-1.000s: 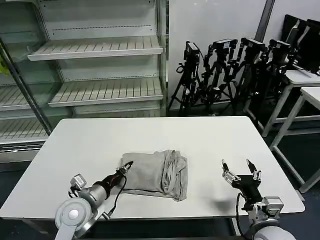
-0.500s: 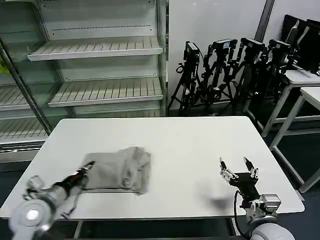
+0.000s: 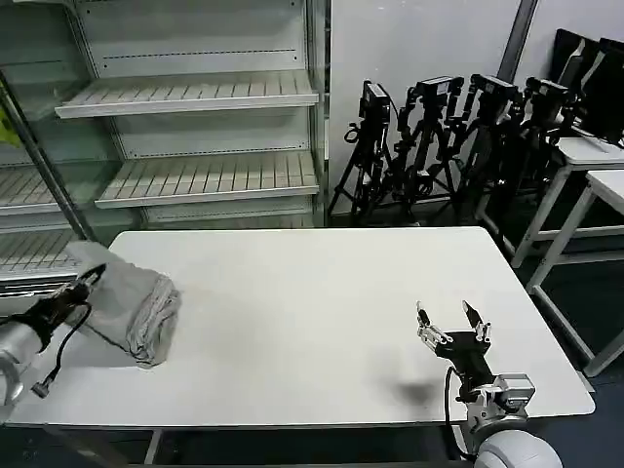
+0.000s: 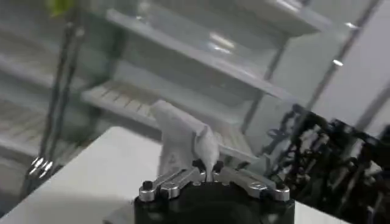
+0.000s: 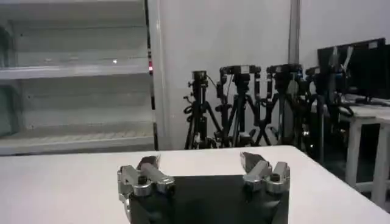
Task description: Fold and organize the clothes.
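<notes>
At the white table's [image 3: 322, 292] left edge, folded grey T-shirt [image 3: 132, 302] bunched, pinched at its left side by the left gripper [image 3: 86, 283], fingers clamped on cloth [image 4: 186, 143]. Toward the table's front right, right gripper [image 3: 451, 322] hovering, fingers [image 5: 259, 164] spread apart, holding nothing.

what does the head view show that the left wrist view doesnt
Head view alone: the whole white table, the folded grey T-shirt held up over its left edge, and the right gripper open above the near right part of the table. Left wrist view alone: close up, the left gripper with its jaws shut on a pinched fold of the T-shirt, which stands up from them. Both share the shelving and the tripods behind.
</notes>
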### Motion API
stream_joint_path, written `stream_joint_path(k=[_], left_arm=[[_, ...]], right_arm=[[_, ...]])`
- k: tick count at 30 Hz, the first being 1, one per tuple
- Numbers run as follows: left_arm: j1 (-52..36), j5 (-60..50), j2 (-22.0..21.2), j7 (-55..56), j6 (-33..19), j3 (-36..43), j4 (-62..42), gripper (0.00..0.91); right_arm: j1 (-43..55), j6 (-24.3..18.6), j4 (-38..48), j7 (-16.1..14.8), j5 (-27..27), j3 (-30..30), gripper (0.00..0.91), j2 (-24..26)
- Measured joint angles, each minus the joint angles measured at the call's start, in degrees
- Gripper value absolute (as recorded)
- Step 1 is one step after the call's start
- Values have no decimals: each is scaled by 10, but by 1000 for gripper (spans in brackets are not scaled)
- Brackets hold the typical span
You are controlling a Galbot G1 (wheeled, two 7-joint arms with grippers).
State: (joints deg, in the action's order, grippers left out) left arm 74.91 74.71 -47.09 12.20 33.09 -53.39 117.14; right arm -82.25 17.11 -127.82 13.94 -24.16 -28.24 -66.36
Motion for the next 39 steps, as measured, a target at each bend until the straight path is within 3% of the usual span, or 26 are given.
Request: stream_joint_path(k=[7,18,19,20,29,39], left_arm=[[-67,-134,-50,14,0,176,1,40],[-223,-280,-215,52,1,467,-108,40],[-234,-289,-228,54,1,486,-119,101],[-246,-298,-241,57,1,505,-132,907],[-322,-352,-316,58,-4,596,-196,907],[-350,-388,-328,40,-38,618,-195,907]], right_arm=[[-18,0,-14,-1,14,-8,907,0],[-56,-5,-32,-4,29,-32,907,-12],[-59,-5,-34,-4,30,-33,907,-14],[-61,-6,-35,-4,32,-34,907,-16],[-69,-5,-41,-4,38,-39,907,-27],[-66,-2,-48,-3,45,-39,907,-27]])
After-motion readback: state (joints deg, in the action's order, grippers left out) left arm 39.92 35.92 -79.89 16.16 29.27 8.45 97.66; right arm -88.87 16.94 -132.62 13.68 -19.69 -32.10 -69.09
